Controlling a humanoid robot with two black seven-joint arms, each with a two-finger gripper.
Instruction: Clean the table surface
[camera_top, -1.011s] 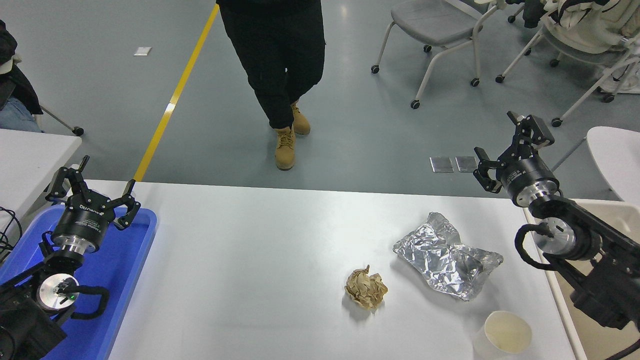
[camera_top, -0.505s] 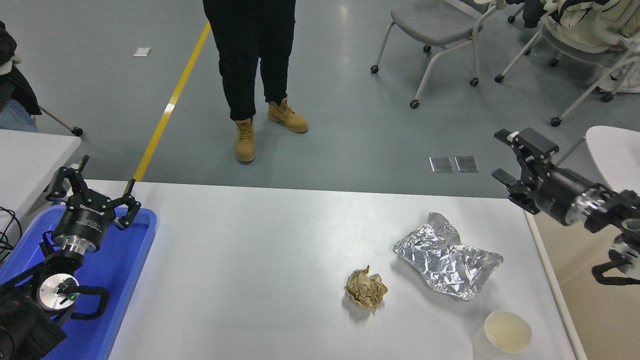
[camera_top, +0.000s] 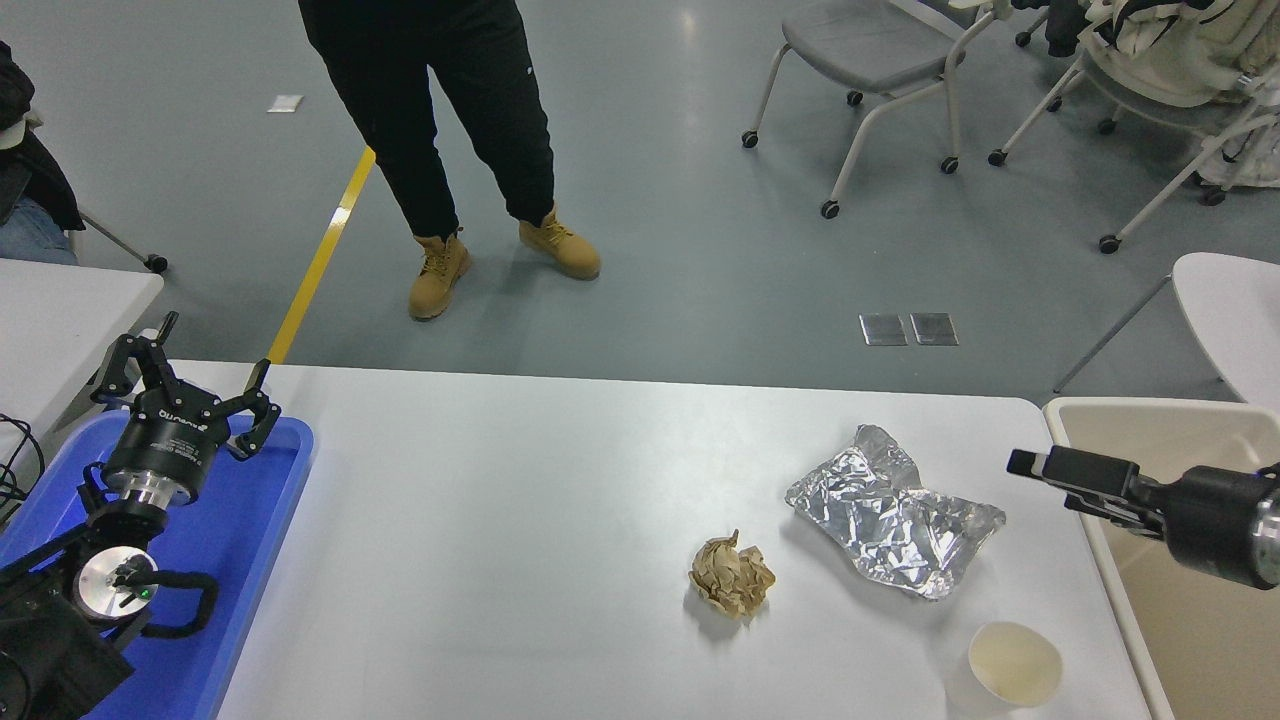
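Table surface (camera_top: 520, 560) fills the near half of the view. On its right part: crumpled foil sheet (camera_top: 893, 513), brown paper wad (camera_top: 732, 576) just left and nearer, paper cup (camera_top: 1014, 665) at the near right edge. Right gripper (camera_top: 1045, 472) comes in level from the right over the beige bin (camera_top: 1180, 600), pointing left at the foil; can't tell its opening, seen side-on. Left gripper (camera_top: 185, 390) spread wide above the blue tray (camera_top: 225, 560), far left. Person's legs (camera_top: 440, 120) on the floor beyond the far edge.
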